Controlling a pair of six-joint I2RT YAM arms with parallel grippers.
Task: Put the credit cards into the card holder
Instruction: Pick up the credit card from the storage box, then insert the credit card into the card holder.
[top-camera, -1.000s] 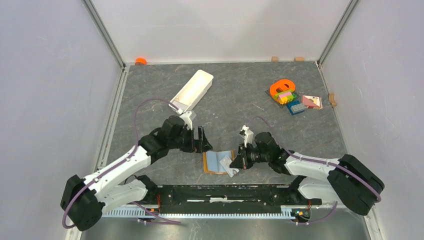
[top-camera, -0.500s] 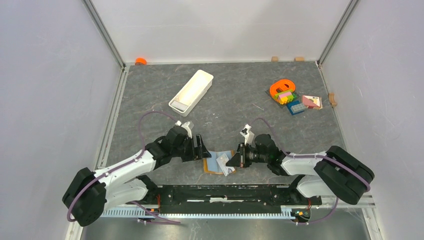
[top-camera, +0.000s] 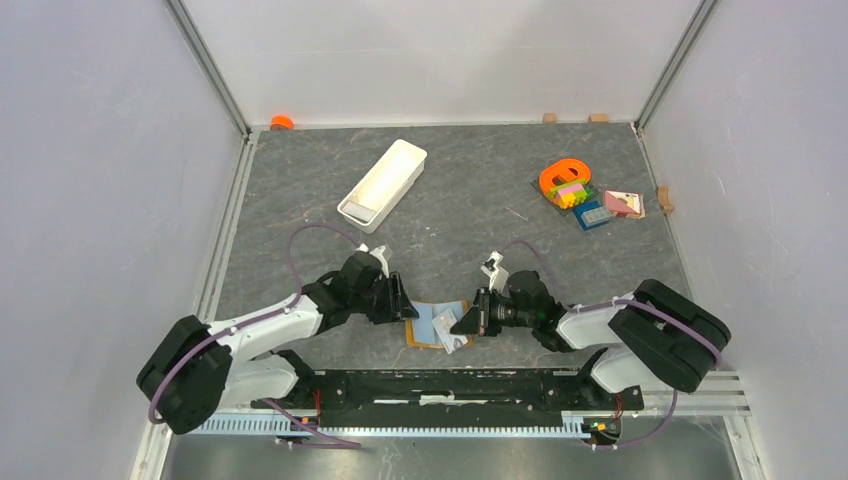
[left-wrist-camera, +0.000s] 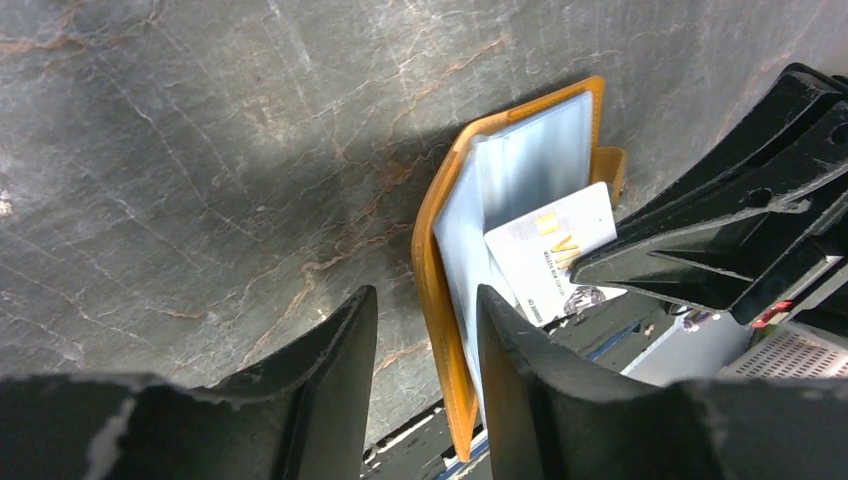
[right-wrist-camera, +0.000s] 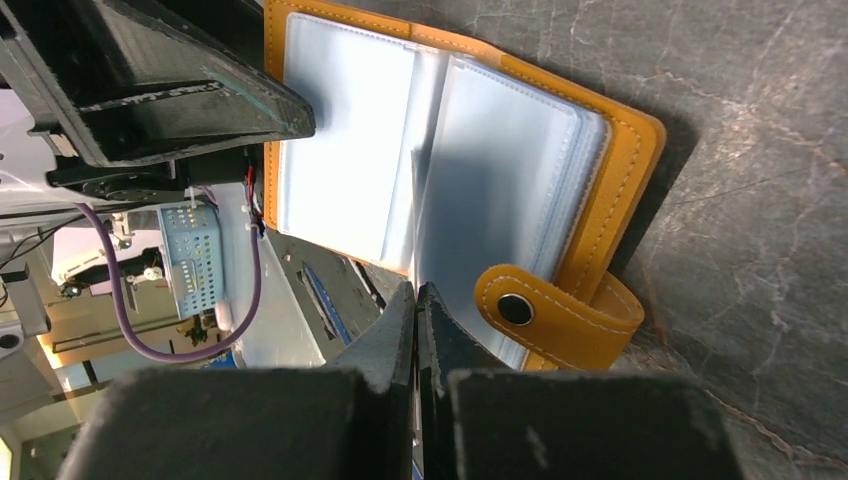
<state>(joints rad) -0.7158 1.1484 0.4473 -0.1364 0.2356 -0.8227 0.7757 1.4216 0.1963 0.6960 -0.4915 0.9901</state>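
The orange-tan card holder (top-camera: 430, 322) lies open near the table's front edge, its pale blue-grey pockets (right-wrist-camera: 345, 140) facing up and its snap tab (right-wrist-camera: 530, 310) loose. My right gripper (top-camera: 460, 324) is shut on a white credit card (left-wrist-camera: 555, 255), seen edge-on in the right wrist view (right-wrist-camera: 414, 220), with its far end over the holder's pockets. My left gripper (left-wrist-camera: 425, 300) stands partly open, its two fingers astride the holder's left cover edge (left-wrist-camera: 432, 280); a gap shows on the outer side. From above, the left gripper (top-camera: 404, 303) sits at the holder's left end.
A long white tray (top-camera: 383, 183) lies at the back left. Orange, green, pink and blue toy pieces (top-camera: 580, 195) sit at the back right. A small orange object (top-camera: 281, 122) rests in the far left corner. The arms' black base rail (top-camera: 450, 385) runs just in front of the holder.
My left gripper came down to the holder's left edge, and its jaws narrowed. The right gripper shifted a little left with the card over the pockets.
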